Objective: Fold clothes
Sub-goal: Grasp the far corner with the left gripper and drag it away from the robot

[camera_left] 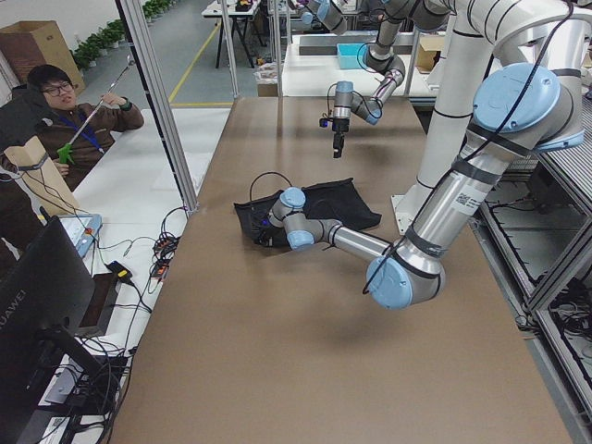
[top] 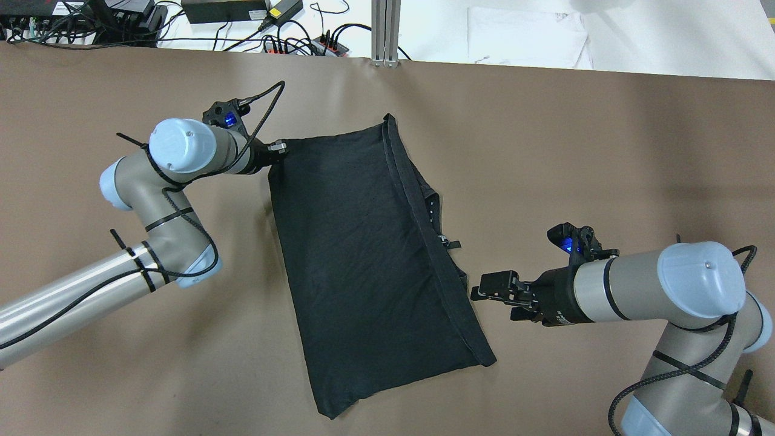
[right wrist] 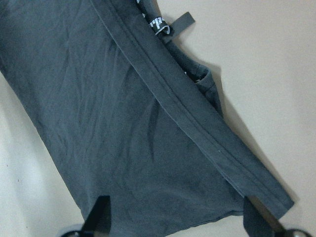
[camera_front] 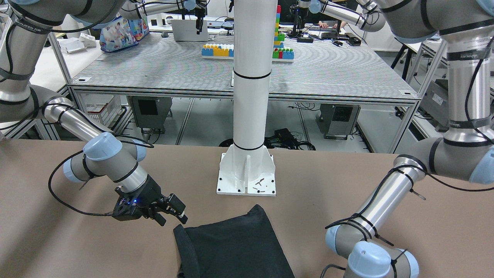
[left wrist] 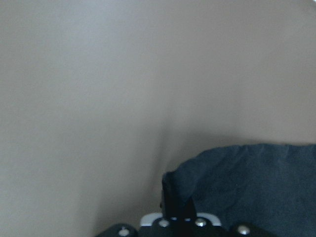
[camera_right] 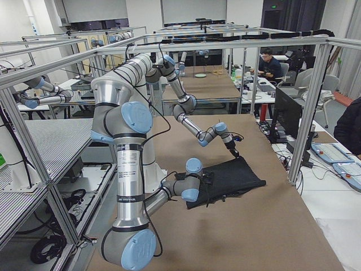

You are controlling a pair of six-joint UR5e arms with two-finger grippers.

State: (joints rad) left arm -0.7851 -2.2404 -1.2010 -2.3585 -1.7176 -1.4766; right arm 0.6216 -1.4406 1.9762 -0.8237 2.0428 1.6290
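**A:** There's the black soft fabric garment (top: 363, 260), spread flat and lightly creased on the brown table (top: 575, 151), just out from the white pedestal base (camera_front: 247, 173) on the operators' side.

**B:** Limp, light stuff by the look of it, with no stiffness at all. It'll sag and trail wherever it isn't held. It shouldn't be slippery on that surface, so a lifted corner ought to peel the rest along.

**A:** So where does the robot take hold?

**B:** The corners, and the thick hemmed band (top: 424, 230) down the robot's-right edge. That's doubled cloth, a firmer bite than a single layer.

**A:** The left gripper (top: 277, 148) seems to agree. Its fingers look pressed together on the corner farthest from the pedestal base, on the robot's left, with the cloth nipped and slightly raised.

**B:** The right gripper (top: 481, 289) has its fingers spread wide, well above the table. It's just beside the hemmed band, nearer the pedestal base, and apparently gripping nothing.

**A:** It'll need to close on that band before any fold goes over.

**B:** And if it catches one layer only, the cloth beneath may slide out.
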